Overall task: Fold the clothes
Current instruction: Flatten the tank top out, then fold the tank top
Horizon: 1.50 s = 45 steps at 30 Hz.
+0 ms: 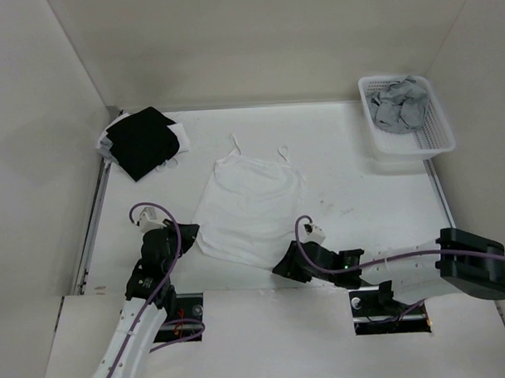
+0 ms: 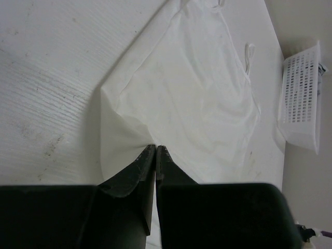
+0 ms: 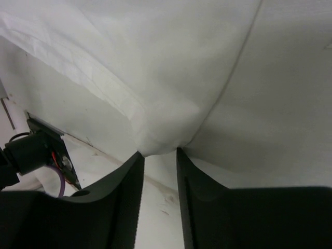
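The clothes, a thin white camisole (image 1: 249, 210) with two narrow straps at its far end, lie spread flat mid-table. My left gripper (image 1: 190, 237) is at its near left corner. In the left wrist view that gripper (image 2: 156, 146) is shut on the hem of the camisole (image 2: 192, 93), and the cloth puckers toward the tips. My right gripper (image 1: 282, 267) is at the near right corner. In the right wrist view its jaws (image 3: 158, 153) stand apart with a gap, and the bunched corner of the camisole (image 3: 171, 78) sits right at their tips.
A black garment with white edges (image 1: 143, 141) lies at the back left. A white basket (image 1: 437, 137) holding grey garments (image 1: 399, 105) stands at the back right; the left wrist view also shows the basket (image 2: 301, 98). Walls enclose the table on three sides.
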{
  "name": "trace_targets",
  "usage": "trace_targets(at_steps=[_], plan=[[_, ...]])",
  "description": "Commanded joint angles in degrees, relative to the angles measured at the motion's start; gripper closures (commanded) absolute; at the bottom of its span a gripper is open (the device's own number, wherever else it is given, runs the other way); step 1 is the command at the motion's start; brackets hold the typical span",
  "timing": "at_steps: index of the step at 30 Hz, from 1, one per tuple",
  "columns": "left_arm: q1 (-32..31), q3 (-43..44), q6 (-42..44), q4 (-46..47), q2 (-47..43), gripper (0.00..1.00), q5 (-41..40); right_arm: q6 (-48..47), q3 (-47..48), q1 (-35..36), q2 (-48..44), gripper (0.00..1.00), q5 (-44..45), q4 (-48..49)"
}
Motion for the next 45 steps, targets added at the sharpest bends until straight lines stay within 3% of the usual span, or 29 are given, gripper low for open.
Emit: trace_targets(at_steps=[1, 3, 5, 9, 18, 26, 30, 36, 41, 43, 45], plan=[[-0.31, 2.65, 1.38, 2.30, -0.41, 0.98, 0.69, 1.54, 0.69, 1.24, -3.13, 0.59, 5.39, -7.99], [-0.31, 2.82, 1.38, 2.56, -0.23, 0.98, 0.69, 3.04, -0.10, 2.12, -6.38, 0.45, 6.71, -11.33], [-0.31, 3.00, 1.38, 2.91, 0.03, 0.98, 0.60, 4.35, -1.24, 2.39, -8.76, 0.42, 7.33, -12.48], [-0.31, 3.44, 1.38, 3.00, 0.30, 0.98, 0.60, 4.89, -1.43, 2.39, -7.54, 0.58, 7.07, -12.75], [-0.31, 3.70, 1.38, 3.00, 0.56, 0.98, 0.69, 4.01, 2.35, 2.21, 0.28, 0.58, 7.77, -10.73], [-0.31, 3.97, 1.65, 3.18, 1.00, 0.98, 0.60, 3.31, 3.94, 2.30, -0.67, 0.85, 10.14, -16.08], [-0.40, 4.40, 1.91, 2.48, 1.17, 0.98, 0.78, 3.13, 3.85, 3.79, -6.37, 0.92, 10.41, -22.93], [-2.50, 6.51, 2.52, -5.23, -2.33, 0.98, 1.83, 1.46, 3.77, 8.80, -22.44, 0.93, 6.72, -36.81], [-7.86, 10.55, 1.38, -13.69, -8.31, 0.99, -5.44, 1.99, 6.04, 9.24, -34.24, 0.94, 11.10, -45.87], [-9.27, 13.45, 1.47, -13.70, -7.45, 0.98, -10.19, 0.50, 7.54, 7.76, -35.04, 0.94, 13.22, -46.59], [-9.98, 15.99, 1.73, -9.77, -3.86, 0.98, -12.75, -4.49, 9.03, 1.46, -35.13, 0.94, 13.49, -44.93]])
